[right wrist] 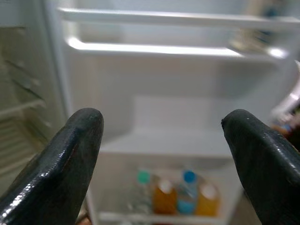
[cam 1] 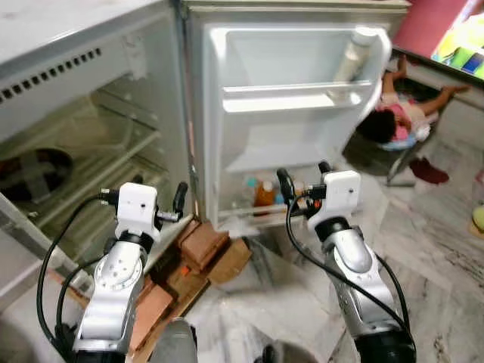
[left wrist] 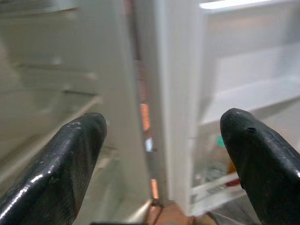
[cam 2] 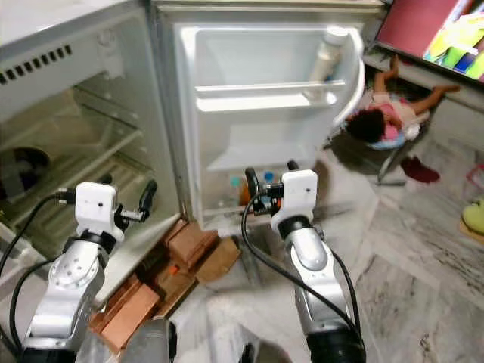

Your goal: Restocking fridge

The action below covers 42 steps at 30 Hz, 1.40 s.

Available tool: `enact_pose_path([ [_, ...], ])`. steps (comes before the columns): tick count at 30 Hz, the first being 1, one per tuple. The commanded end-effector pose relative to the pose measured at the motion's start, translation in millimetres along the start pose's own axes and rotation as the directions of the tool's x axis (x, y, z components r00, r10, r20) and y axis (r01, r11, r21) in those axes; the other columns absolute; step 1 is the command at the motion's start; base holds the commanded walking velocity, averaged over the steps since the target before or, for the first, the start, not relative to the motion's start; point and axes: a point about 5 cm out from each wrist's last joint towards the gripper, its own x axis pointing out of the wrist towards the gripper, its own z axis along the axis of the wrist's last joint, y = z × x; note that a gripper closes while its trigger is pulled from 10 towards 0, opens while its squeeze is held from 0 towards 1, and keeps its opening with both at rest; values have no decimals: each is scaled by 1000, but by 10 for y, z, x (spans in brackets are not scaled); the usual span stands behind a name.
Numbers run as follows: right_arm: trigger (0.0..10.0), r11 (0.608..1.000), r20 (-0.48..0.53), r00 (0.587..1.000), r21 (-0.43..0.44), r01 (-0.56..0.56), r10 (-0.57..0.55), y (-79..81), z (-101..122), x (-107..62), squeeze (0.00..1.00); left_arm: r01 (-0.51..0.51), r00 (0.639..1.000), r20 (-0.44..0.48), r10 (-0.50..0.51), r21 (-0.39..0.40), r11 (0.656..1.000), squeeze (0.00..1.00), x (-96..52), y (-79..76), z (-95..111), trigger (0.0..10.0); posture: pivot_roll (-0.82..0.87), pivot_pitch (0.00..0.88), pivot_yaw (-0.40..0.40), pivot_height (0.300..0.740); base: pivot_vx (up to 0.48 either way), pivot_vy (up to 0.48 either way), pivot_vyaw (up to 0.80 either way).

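Nearest, both arms are raised forward: left pincer (cam 1: 159, 198) and right pincer (cam 1: 304, 175) each spread wide, holding nothing. Bricks (cam 1: 203, 243) crowd the floor below. Beyond, the fridge door (cam 1: 295, 113) stands open, bottles (right wrist: 180, 193) in its bottom rack.

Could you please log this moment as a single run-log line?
fridge door: open | bottles: in bottom door shelf | white bottle: top door shelf | left gripper: open, empty | right gripper: open, empty, facing door

My silver arms ended in white wrist boxes; black cables looped off each, and every claw had two glossy black fingers.
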Motion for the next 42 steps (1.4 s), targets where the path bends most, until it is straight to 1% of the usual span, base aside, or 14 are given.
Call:
enact_pose_path([
  [1,10000,999,-14,999,-6,34,-34,-107,-7,-37,0,37,999,10,-37,-7,999,0,13,-77,19,10000,70,83,-47,740,0,-472,0],
  [8,10000,998,-47,998,22,53,-52,-137,-58,-41,0,47,999,10,-47,-1,999,0,24,-74,18,10000,73,80,-45,740,0,-472,0],
  [11,10000,999,-52,998,7,42,-41,-124,-67,-32,0,34,999,-11,-34,35,999,0,20,-57,-5,10000,77,78,-47,740,0,-463,0],
  [15,10000,1000,-41,999,-17,6,-7,-83,-37,-12,0,28,999,-17,-27,50,998,0,19,-31,-21,10000,76,78,-48,740,225,-388,0],
  [19,10000,998,-58,997,40,43,-40,-106,-66,-18,0,25,999,-28,-24,56,998,0,15,-13,-42,10000,75,78,-47,740,307,-364,0],
  [24,10000,997,-61,997,61,45,-42,-104,-92,-31,0,19,998,-65,-15,60,998,0,7,3,-112,10000,66,56,-21,740,307,-364,0],
  [27,10000,996,-50,996,60,73,-70,-118,-83,-16,0,59,995,-81,-52,76,995,0,48,-46,-136,10000,56,31,16,740,311,-364,0],
  [32,10000,989,-84,985,2,148,-148,-175,-169,-24,0,121,990,-83,-115,66,990,0,136,-83,-133,10000,26,13,58,740,310,-362,0],
  [34,10000,982,-91,979,-65,175,-181,-197,-196,-44,0,127,989,-81,-121,77,989,0,168,-79,-128,10000,19,11,60,740,307,-364,0],
  [36,10000,981,-137,973,27,190,-185,-174,-250,-93,0,134,989,-76,-128,80,988,0,202,-83,-122,10000,7,16,53,740,307,-364,0],
  [37,10000,980,-139,972,44,195,-188,-173,-252,-103,0,134,989,-75,-128,78,988,0,205,-86,-123,10000,7,16,53,740,307,-364,0],
  [40,10000,990,-129,982,-27,135,-137,-156,-253,-109,0,136,989,-62,-132,57,989,0,204,-104,-123,10000,-3,18,39,740,307,-365,0],
  [41,10000,996,-127,988,-6,92,-92,-116,-249,-105,0,129,990,-70,-125,53,990,0,195,-108,-152,10000,-6,20,28,740,307,-364,0],
  [42,10000,996,-127,988,-6,92,-92,-116,-249,-105,0,129,990,-70,-125,53,990,0,195,-108,-152,10000,-6,20,28,740,307,-364,0],
])
